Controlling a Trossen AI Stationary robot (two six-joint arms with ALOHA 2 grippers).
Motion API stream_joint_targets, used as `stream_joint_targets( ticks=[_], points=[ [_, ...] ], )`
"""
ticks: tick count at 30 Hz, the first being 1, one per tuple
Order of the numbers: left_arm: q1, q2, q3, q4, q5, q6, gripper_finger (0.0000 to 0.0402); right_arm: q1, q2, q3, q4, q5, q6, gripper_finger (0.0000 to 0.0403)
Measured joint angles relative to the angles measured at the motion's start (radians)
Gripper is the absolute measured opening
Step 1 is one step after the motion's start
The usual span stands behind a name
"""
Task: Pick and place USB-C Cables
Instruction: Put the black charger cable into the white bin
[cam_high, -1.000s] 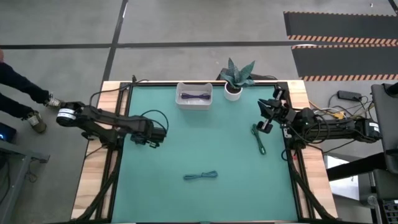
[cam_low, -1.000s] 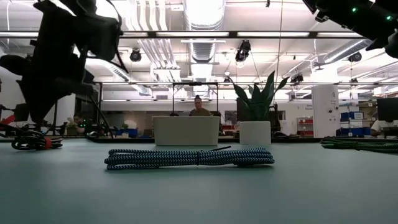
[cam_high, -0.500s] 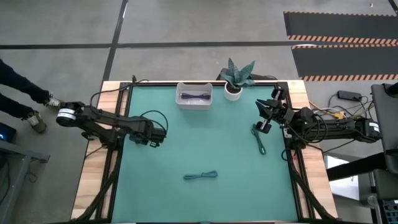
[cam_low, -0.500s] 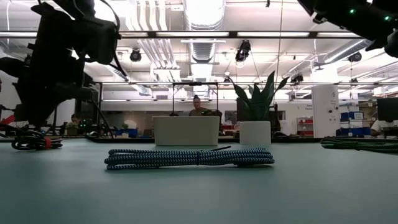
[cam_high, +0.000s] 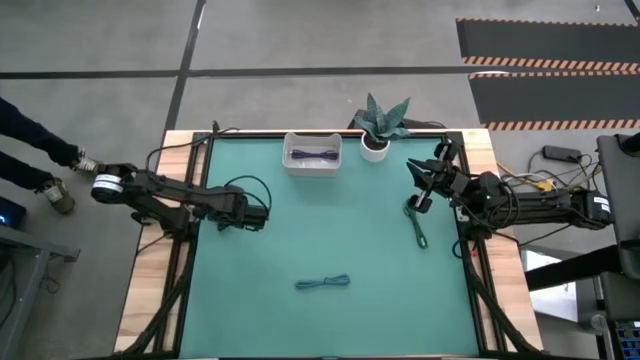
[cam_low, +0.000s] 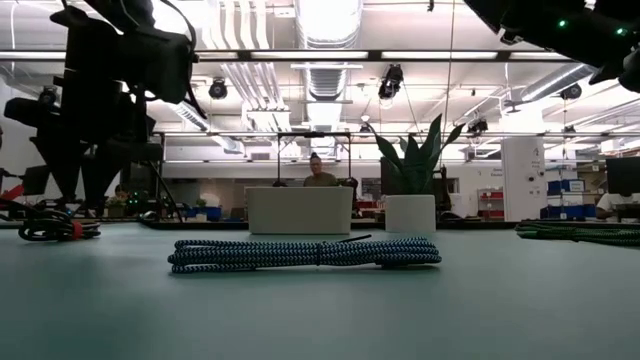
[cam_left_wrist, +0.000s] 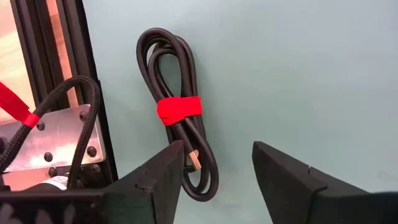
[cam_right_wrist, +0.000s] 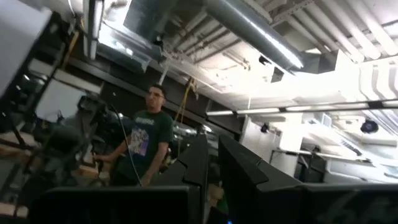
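A teal-blue USB-C cable (cam_high: 322, 283) lies coiled on the green mat near the table's front edge; it also shows in the low view as a flat bundle (cam_low: 305, 253). A green cable (cam_high: 417, 222) lies at the right, just in front of my right gripper (cam_high: 418, 185). That gripper is shut (cam_right_wrist: 213, 163), raised and pointing into the room. A dark blue cable (cam_high: 312, 153) rests in the white tray (cam_high: 290, 160) at the far edge. My left gripper (cam_high: 257, 214) hovers open (cam_left_wrist: 217, 163) over a black cord coil at the table's left side.
A potted plant (cam_high: 383, 125) stands right of the tray at the far edge. A black cord coil with a red strap (cam_left_wrist: 180, 124) lies by the left frame rail, below my left gripper. A person (cam_right_wrist: 146, 140) stands in the room beyond the table.
My left gripper has opened, its fingers parting from a shut tip into two separate points, while staying in place at the table's left. My right gripper has shifted slightly toward the table's left, still shut. The cables have not moved.
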Motion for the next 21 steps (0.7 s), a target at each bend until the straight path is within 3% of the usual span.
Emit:
stream_joint_targets(
  ticks=[11,21],
  points=[
    [0.0,0.0,0.0,0.002,0.002,-0.005,0.0177,0.0,0.0,0.011,-0.023,0.122,-0.121,0.0031],
    [0.003,0.0,0.0,0.004,-0.027,-0.006,0.0177,0.0,0.007,0.056,-0.083,0.05,-0.116,0.0031]
  ],
)
